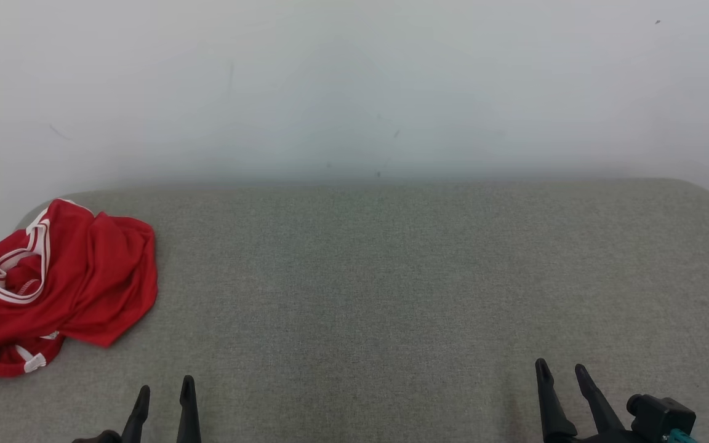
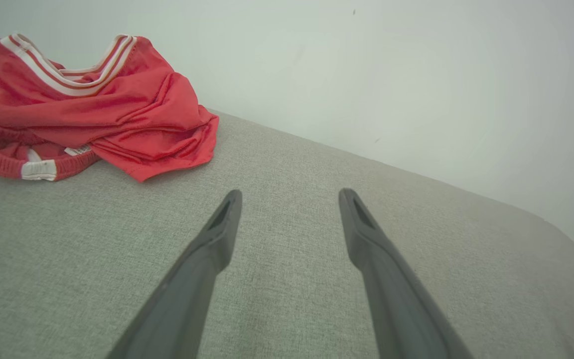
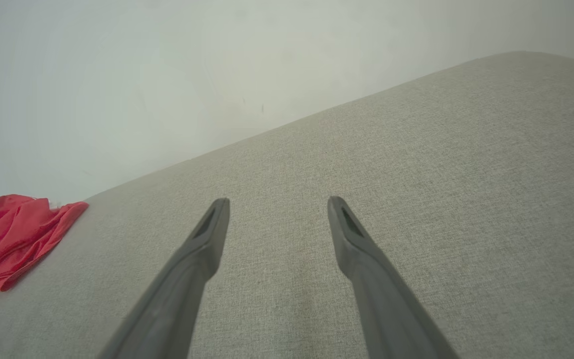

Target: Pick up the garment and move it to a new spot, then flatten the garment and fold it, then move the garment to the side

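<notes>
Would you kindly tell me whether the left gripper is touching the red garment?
Apart. The left wrist view shows bare grey surface between the left gripper and the red garment.

**Q:** What is in front of you?

**A:** My two dark fingers rise from the bottom edge, spread wide apart, with the bare grey woven fabric of the worktop showing between them.

**Q:** And the garment?

**A:** A red garment lies crumpled at the upper left, on the worktop, well apart from my fingertips. White-striped trim runs along its top, and a ribbed red band with a white tag lies at its lower left. A plain pale wall stands behind.
</notes>
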